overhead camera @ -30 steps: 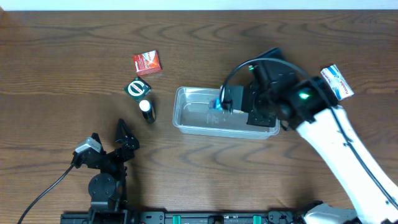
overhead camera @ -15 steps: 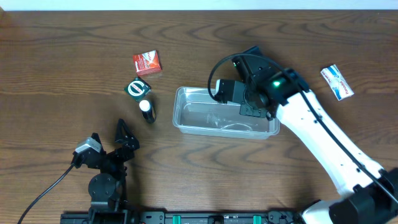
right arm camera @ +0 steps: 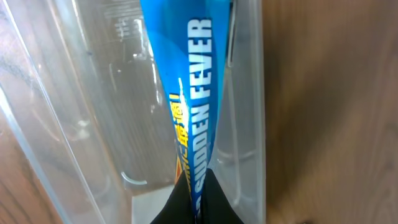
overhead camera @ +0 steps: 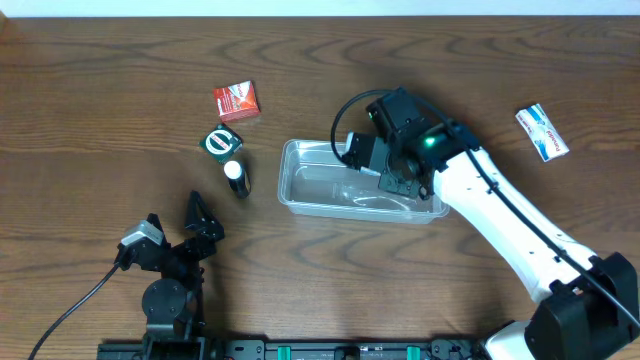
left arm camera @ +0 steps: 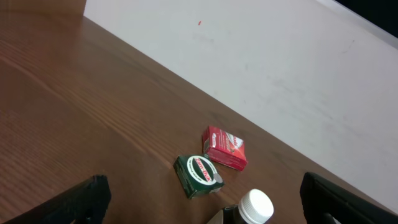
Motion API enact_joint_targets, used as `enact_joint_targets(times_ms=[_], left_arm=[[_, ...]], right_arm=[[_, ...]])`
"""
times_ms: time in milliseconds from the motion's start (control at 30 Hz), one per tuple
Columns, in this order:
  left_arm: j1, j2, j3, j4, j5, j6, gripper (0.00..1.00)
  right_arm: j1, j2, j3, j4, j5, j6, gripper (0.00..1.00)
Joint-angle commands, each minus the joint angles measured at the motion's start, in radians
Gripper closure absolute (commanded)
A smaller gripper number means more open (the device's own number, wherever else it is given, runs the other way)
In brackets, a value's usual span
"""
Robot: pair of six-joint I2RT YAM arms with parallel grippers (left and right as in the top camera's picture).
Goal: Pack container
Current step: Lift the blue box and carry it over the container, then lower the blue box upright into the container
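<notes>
The clear plastic container (overhead camera: 310, 196) lies at the table's middle. My right gripper (overhead camera: 352, 163) hangs over its far middle part, shut on a blue packet. In the right wrist view the gripper (right arm camera: 198, 194) pinches the bottom edge of the blue packet (right arm camera: 186, 93), printed "SUDDEN FEVER". The packet hangs over the container, close to one clear wall (right arm camera: 247, 93). My left gripper (overhead camera: 176, 232) rests open and empty at the front left, and it also shows in the left wrist view (left arm camera: 204, 190).
Left of the container are a red box (overhead camera: 237, 101), a green box (overhead camera: 221, 141) and a dark bottle with a white cap (overhead camera: 236, 177). They also show in the left wrist view: red box (left arm camera: 225, 148), green box (left arm camera: 198, 176), bottle cap (left arm camera: 256, 205). A white and blue packet (overhead camera: 542, 131) lies far right.
My right arm has come down over the container with the blue packet and turned its wrist. The left arm and the loose items have not moved.
</notes>
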Motion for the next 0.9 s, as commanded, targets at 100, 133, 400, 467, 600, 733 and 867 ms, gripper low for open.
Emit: enact_joint_targets(times_ms=[100, 133, 400, 467, 600, 733, 867], left_arm=[[0.005, -0.006, -0.023, -0.032, -0.005, 0.010, 0.02], [0.005, -0.006, -0.023, -0.032, -0.005, 0.010, 0.02], [0.005, -0.006, -0.023, -0.032, -0.005, 0.010, 0.02], [0.005, -0.006, -0.023, -0.032, -0.005, 0.010, 0.02], [0.005, -0.006, -0.023, -0.032, -0.005, 0.010, 0.02], [0.005, -0.006, -0.023, -0.032, -0.005, 0.010, 0.02], [0.005, -0.006, -0.023, -0.032, -0.005, 0.010, 0.02]], right_arm=[[0.010, 0.000, -0.092, 0.078, -0.015, -0.083, 0.99], [0.010, 0.000, -0.103, 0.095, -0.015, -0.088, 0.99], [0.008, 0.000, -0.120, 0.144, -0.016, -0.148, 0.99], [0.007, 0.000, -0.120, 0.145, -0.016, -0.166, 0.99], [0.007, 0.000, -0.120, 0.144, -0.016, -0.173, 0.99], [0.007, 0.000, -0.121, 0.144, -0.015, -0.187, 0.99], [0.006, 0.000, -0.121, 0.141, -0.015, -0.188, 0.99]])
